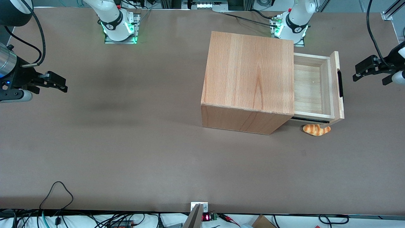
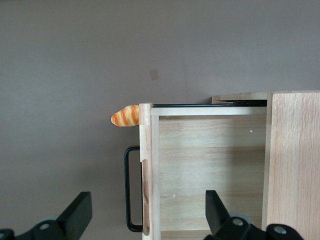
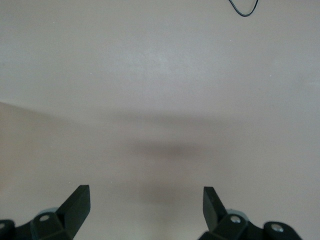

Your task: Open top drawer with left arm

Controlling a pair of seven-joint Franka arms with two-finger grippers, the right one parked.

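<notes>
top drawer: one, pulled well out of the cabinet, tray bare | handle: one slim black bar on its front panel | hand: left arm's, fingers spread wide, holding nothing, near the handle but apart | bread roll: one, on the tabletop under the drawer front

No legible text, label or brand was found on the cabinet, top drawer or table. A small red digit display sat at the table edge nearest the front camera; its digits could not be read. The gripper, beside the drawer handle, bore no readable marking.
</notes>
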